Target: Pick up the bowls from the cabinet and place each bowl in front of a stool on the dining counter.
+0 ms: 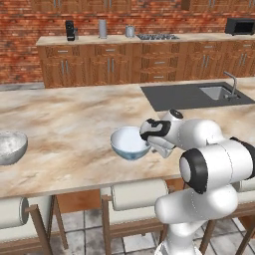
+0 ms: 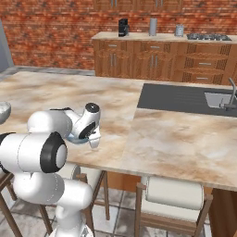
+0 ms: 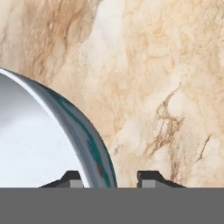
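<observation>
The white bowl with the blue-patterned outside (image 1: 130, 143) sits upright on the dining counter (image 1: 74, 124), near its front edge and right at the claw (image 1: 149, 144). In the hand view its rim (image 3: 87, 144) runs up between the two finger tips: one tip (image 3: 72, 178) lies inside the bowl, the other (image 3: 148, 178) outside over bare marble. There is a clear gap between the outer tip and the wall, so the claw is part open and straddles the rim without pinching it; I judge the bowl released, or nearly so, though contact on the inner side cannot be told.

The step in hand looks like letting go. To do it well, the fingers should part enough to clear both faces of the wall, then the hand should lift straight away from the rim, not sideways, since a drag on the rim could tip or slide the bowl toward the edge.

The left base view shows what the others do not: a stool (image 1: 139, 195) with its cream roll cushion sits just below the bowl at the counter's front, so the placement looks right. It also shows the speckled grey-white bowl (image 1: 10, 147) far off to the claw's left, above another stool (image 1: 12, 211). In the right base view the arm's own bulk hides most of the blue bowl (image 2: 74, 138), leaving a sliver of rim.
</observation>
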